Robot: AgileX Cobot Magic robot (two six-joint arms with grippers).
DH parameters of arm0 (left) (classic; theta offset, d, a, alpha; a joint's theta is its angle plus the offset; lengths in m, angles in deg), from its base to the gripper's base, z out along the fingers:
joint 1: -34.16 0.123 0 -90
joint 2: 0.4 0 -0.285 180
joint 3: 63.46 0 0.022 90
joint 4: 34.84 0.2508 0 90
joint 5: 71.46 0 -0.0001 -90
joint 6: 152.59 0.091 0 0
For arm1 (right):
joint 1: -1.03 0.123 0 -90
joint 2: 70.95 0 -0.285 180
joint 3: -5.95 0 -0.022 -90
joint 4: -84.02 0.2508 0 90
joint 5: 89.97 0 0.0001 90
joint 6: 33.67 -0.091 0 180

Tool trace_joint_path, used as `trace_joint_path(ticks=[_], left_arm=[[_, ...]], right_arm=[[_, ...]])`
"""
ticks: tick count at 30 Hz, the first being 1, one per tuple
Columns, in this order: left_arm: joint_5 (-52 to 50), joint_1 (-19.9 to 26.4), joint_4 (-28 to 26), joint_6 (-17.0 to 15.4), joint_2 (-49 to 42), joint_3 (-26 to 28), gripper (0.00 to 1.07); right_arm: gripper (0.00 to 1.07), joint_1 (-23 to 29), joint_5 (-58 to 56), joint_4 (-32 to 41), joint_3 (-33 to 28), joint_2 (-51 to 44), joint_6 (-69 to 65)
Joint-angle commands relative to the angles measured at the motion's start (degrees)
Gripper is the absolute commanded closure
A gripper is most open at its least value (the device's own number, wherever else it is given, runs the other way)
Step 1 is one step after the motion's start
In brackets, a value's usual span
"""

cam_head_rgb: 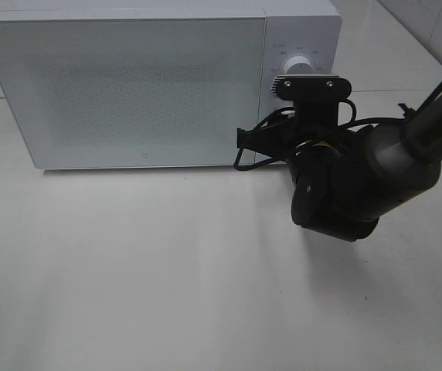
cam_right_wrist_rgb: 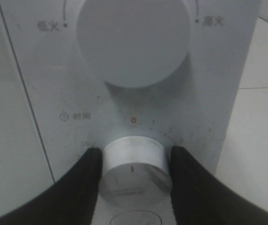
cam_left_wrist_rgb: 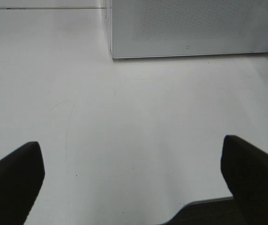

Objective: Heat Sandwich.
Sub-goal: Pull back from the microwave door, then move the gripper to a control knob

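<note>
Right gripper (cam_right_wrist_rgb: 136, 151): two black fingers clamped on one small round brushed-metal knob (cam_right_wrist_rgb: 134, 174) with a red tick. One large smooth white dial (cam_right_wrist_rgb: 133, 42) sits higher on the panel. One white boxy microwave (cam_head_rgb: 128, 85), speckled door shut. Left gripper (cam_left_wrist_rgb: 130, 143): fingers wide apart over matte white table (cam_left_wrist_rgb: 124, 108). Sandwich: not seen in any view.

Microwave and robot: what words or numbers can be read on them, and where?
"低火": control panel, beside the big knob.
"高火": the big knob's other side.
"时间": next to a clock sign.
"0", faint "1": scale round the small knob.
"PiPE", cut off: right arm.
Door mark: too small.
</note>
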State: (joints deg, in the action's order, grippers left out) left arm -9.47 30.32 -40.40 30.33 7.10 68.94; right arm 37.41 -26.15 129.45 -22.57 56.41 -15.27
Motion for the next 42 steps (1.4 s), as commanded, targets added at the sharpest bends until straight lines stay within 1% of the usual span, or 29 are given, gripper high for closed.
trace_joint_path(ticks=[1, 11, 13, 16, 17, 19, 21, 22, 25, 27, 28, 32, 33, 35, 36, 37, 39, 40, 42], left_arm=[[-0.80, 0.29, -0.52, -0.23, -1.03, -0.11, 0.10], [-0.80, 0.29, -0.52, -0.23, -1.03, -0.11, 0.10], [-0.80, 0.29, -0.52, -0.23, -1.03, -0.11, 0.10], [-0.80, 0.29, -0.52, -0.23, -1.03, -0.11, 0.10], [-0.80, 0.29, -0.52, -0.23, -1.03, -0.11, 0.10], [-0.80, 0.29, -0.52, -0.23, -1.03, -0.11, 0.10], [-0.80, 0.29, -0.52, -0.23, -1.03, -0.11, 0.10], [-0.80, 0.29, -0.52, -0.23, -1.03, -0.11, 0.10], [-0.80, 0.29, -0.52, -0.23, -1.03, -0.11, 0.10], [-0.80, 0.29, -0.52, -0.23, -1.03, -0.11, 0.10], [-0.80, 0.29, -0.52, -0.23, -1.03, -0.11, 0.10], [-0.80, 0.29, -0.52, -0.23, -1.03, -0.11, 0.10], [-0.80, 0.29, -0.52, -0.23, -1.03, -0.11, 0.10], [-0.80, 0.29, -0.52, -0.23, -1.03, -0.11, 0.10], [-0.80, 0.29, -0.52, -0.23, -1.03, -0.11, 0.10], [-0.80, 0.29, -0.52, -0.23, -1.03, -0.11, 0.10], [-0.80, 0.29, -0.52, -0.23, -1.03, -0.11, 0.10], [-0.80, 0.29, -0.52, -0.23, -1.03, -0.11, 0.10], [-0.80, 0.29, -0.52, -0.23, -1.03, -0.11, 0.10]], right_arm=[[1.01, -0.34, 0.69, 0.06, 0.69, -0.06, -0.06], [0.97, -0.34, 1.03, 0.06, 0.69, -0.06, -0.34], [0.96, -0.34, 1.49, 0.06, 0.69, -0.06, -2.86], [0.95, -0.34, 2.29, -1.49, 0.69, -0.06, -9.91], [0.95, -0.34, 2.29, -1.49, 0.69, -0.06, -9.91], [0.95, -0.34, 2.81, -2.75, 0.69, -0.06, -14.04], [0.95, -0.34, 3.67, -4.13, 0.69, -0.06, -20.40], [0.95, -0.34, 3.67, -4.13, 0.69, -0.06, -20.40], [0.95, -0.34, 4.41, -6.02, 0.69, -0.06, -28.71], [0.95, -0.34, 4.47, -6.19, 0.69, -0.06, -30.31], [0.95, -0.34, 4.70, -6.70, 0.69, -0.06, -34.38], [0.95, -0.34, 5.73, -8.08, 0.69, -0.06, -39.53], [0.95, -0.34, 6.25, -9.05, 0.69, -0.06, -43.09], [0.95, -0.34, 6.53, -9.05, 0.69, -0.06, -45.38], [0.95, -0.34, 6.59, -9.05, 0.69, -0.06, -47.96], [0.95, -0.34, 6.59, -9.22, 0.69, -0.06, -53.51], [0.95, -0.34, 6.93, -9.40, 0.69, -0.06, -57.98], [0.95, -0.34, 6.93, -9.40, 0.69, -0.06, -57.98], [0.95, -0.34, 7.96, -9.40, 0.69, -0.06, -63.60]])
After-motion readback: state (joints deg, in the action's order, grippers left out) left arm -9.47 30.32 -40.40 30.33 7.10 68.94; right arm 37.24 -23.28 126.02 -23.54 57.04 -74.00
